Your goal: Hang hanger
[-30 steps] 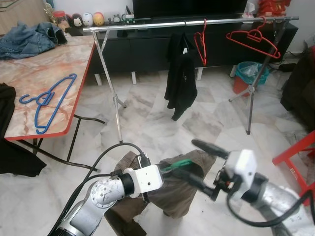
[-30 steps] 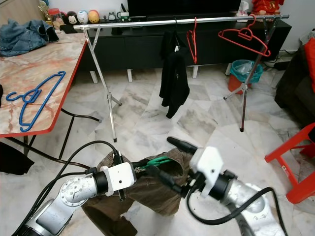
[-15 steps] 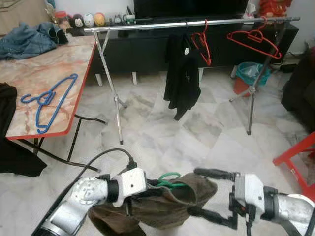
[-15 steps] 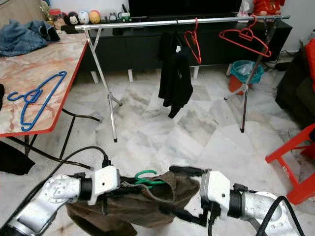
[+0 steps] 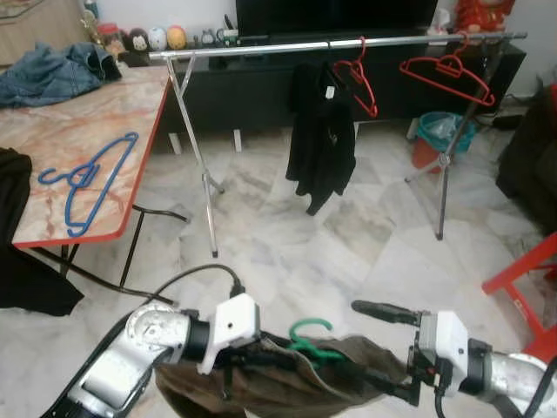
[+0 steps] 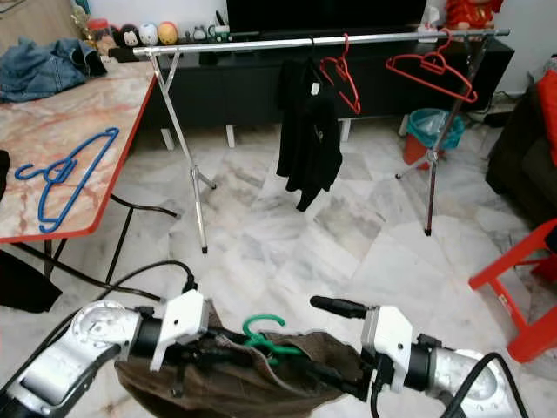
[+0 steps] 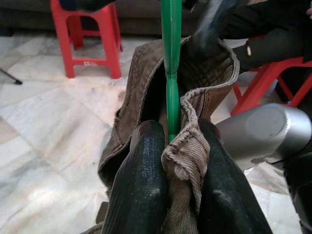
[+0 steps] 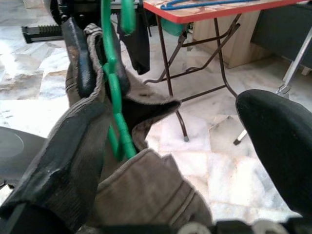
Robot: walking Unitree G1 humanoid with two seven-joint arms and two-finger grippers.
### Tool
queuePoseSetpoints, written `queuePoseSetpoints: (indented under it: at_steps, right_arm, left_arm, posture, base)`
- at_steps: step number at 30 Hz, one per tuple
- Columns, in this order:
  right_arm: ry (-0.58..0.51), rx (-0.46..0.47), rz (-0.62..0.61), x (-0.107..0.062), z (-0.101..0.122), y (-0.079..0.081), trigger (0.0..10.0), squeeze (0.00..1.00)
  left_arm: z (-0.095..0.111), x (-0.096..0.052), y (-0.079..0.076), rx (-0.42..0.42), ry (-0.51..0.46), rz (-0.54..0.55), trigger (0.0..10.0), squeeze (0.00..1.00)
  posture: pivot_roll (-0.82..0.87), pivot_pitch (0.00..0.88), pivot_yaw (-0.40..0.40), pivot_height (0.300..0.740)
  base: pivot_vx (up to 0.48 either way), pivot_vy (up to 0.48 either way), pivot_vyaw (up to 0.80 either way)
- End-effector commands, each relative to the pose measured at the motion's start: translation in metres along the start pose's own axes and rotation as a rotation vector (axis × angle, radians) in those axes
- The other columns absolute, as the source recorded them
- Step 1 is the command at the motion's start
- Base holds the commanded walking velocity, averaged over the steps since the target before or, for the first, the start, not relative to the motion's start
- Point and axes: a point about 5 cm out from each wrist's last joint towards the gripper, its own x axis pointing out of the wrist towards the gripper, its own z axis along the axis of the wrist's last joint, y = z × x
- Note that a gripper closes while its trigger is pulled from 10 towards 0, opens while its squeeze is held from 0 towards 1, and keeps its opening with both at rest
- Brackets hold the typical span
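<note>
the left pincer (image 5: 261, 359) pinches the brown garment (image 5: 287, 387) on the green hanger (image 5: 309, 340), low at 6 o'clock; the right pincer (image 5: 383, 348) is spread. next, lifting toward the rail (image 5: 348, 42) at 12 o'clock.

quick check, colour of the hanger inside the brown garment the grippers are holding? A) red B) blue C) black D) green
D, the hanger poking out of the brown garment between the left gripper and right gripper is green; the blue hanger lies on the table and the red hangers hang on the rail.
</note>
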Motion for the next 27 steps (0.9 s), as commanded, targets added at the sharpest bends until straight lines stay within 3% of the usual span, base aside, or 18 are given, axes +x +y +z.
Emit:
queuePoseSetpoints:
  at_steps: [1, 9, 19, 27]
  right_arm:
    - [-0.013, -0.039, 0.007, 0.003, 0.005, 0.0, 10.0, 0.0]
    - [-0.057, -0.1, 0.036, 0.015, 0.014, 0.0, 10.0, 0.0]
    - [0.0, -0.047, 0.201, 0.015, 0.008, 0.017, 10.0, 0.0]
    - [0.034, -0.088, 0.156, 0.013, 0.005, 0.009, 10.0, 0.0]
  left_arm:
    - [0.009, 0.003, -0.003, 0.015, -0.04, -0.031, 10.0, 0.0]
    - [0.019, 0.011, -0.006, 0.02, -0.062, -0.052, 10.0, 0.0]
    - [0.023, 0.012, -0.006, 0.025, -0.065, -0.048, 10.0, 0.0]
    - [0.025, 0.013, -0.005, 0.03, -0.072, -0.036, 10.0, 0.0]
  posture:
    - [-0.02, 0.019, 0.029, 0.74]
    - [-0.02, 0.014, 0.023, 0.74]
    - [-0.01, 0.027, 0.022, 0.74]
    - [-0.01, 0.032, 0.021, 0.74]
  base:
    - [0.0, 0.0, 0.0]
    - [0.0, 0.0, 0.0]
    - [0.0, 0.0, 0.0]
    - [0.0, 0.0, 0.0]
